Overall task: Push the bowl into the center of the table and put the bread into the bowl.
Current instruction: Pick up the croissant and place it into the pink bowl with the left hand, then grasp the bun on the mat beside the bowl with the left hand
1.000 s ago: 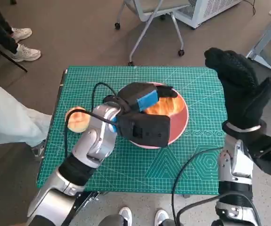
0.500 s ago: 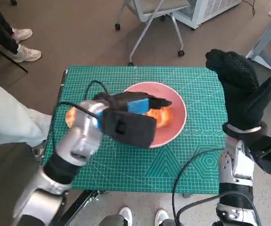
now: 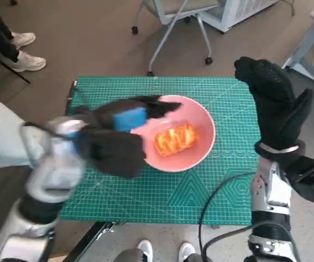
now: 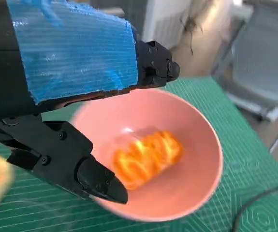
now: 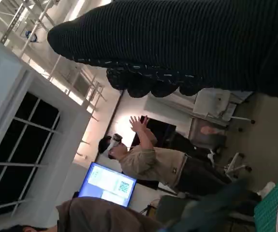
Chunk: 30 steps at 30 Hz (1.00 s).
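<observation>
One pink bowl (image 3: 197,147), one bread roll (image 3: 175,140) inside the bowl, two hands, left hand (image 3: 125,130) at the bowl's rim, right hand (image 3: 275,103) beside the bowl, one office chair (image 3: 174,24) beyond the bowl

Your left robot hand (image 3: 125,130) is black plastic with a patch of ribbed blue tape across its back; in the left wrist view you can see small screws set into its black fingers (image 4: 100,179). Its forearm is pale silver-grey with a dark cuff. Your right robot hand (image 3: 274,103) wears a black knitted glove above a silver band, a pale forearm and a looping black cable.
</observation>
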Available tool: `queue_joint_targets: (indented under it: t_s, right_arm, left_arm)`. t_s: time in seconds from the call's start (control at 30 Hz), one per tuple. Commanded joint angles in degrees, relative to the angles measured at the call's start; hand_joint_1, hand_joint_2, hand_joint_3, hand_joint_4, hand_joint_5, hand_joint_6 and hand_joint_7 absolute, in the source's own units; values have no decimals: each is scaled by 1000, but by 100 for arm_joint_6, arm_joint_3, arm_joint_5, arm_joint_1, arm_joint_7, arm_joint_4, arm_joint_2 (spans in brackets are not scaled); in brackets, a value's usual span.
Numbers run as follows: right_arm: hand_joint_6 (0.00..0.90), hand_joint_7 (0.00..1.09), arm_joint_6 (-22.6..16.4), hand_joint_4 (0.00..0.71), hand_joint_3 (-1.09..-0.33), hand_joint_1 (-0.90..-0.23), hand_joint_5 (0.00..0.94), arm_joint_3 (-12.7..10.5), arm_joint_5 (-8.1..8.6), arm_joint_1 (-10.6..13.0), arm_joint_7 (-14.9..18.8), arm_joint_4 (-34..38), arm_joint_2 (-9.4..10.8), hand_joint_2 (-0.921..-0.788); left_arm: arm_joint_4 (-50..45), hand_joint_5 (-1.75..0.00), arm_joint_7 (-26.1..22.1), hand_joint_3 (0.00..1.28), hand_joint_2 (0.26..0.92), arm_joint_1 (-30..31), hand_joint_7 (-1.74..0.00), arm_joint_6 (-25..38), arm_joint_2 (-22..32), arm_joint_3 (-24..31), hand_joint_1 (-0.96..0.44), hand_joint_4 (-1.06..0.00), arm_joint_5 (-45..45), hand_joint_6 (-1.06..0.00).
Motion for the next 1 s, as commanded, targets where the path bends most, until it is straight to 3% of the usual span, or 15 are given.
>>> queue_joint_targets:
  t_s: [0.03,0.2,0.43,0.7,1.0]
  right_arm:
    - [233,320,14,223,-591,-620,0,9,9,-24,51,130,-5,-921]
    - [233,319,24,223,-594,-625,0,22,53,-64,96,157,6,-921]
    - [227,320,2,218,-602,-637,0,66,35,-116,135,201,56,-921]
    - [204,327,-16,216,-612,-629,2,70,54,-187,226,355,59,-921]
    - [166,394,-20,221,-630,-621,2,73,71,-221,318,450,60,-921]
  left_arm:
    - [-181,1,-134,2,694,344,-8,-191,560,627,-127,1,-440,-146]
    - [-102,1,-321,0,679,556,-2,-356,998,954,-88,1,-831,-121]
    - [91,1,-439,3,683,667,-1,-399,1533,948,-5,1,-816,-84]
    - [62,1,-201,11,700,927,-1,-203,1684,825,118,1,-547,-76]
    - [231,1,65,14,709,952,-2,-62,1626,583,159,1,-218,-78]
